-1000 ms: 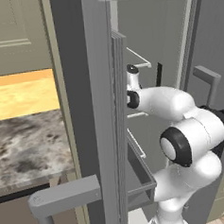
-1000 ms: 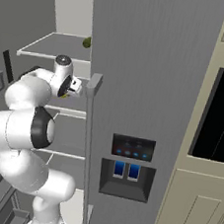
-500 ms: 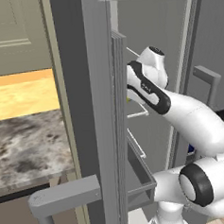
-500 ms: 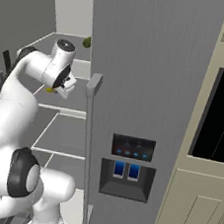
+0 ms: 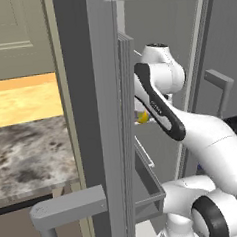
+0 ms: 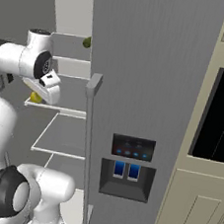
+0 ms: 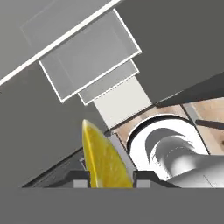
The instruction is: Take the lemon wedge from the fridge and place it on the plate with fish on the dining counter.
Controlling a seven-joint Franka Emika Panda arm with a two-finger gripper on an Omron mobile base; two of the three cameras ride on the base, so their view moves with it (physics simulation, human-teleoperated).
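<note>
We're parked at the fridge [image 6: 154,64], one door swung open, pale shelves [image 6: 64,135] showing inside, a small dark green fruit [image 6: 86,42] on the upper shelf. Left base view also catches a granite counter [image 5: 28,157] off to the side past the open door [image 5: 108,116].

The arm reaches into the fridge at mid-shelf height. The gripper [image 7: 109,181] is pinching the lemon wedge [image 7: 105,159], fingers pressed against both sides of it in the hand view. The wedge shows as a yellow spot just under the wrist in the left base view [image 5: 142,117] and by the hand in the right base view [image 6: 36,96]. We can't tell whether it is lifted off the shelf or touching it.

Step in hand, as we judge it: grasp done, retrieval from the fridge under way. Next move calls for pulling the hand straight out between door and shelves without clipping either, then driving to the dining counter to find the plate with fish. Small slippery wedge, so keep the grip firm during the drive.
</note>
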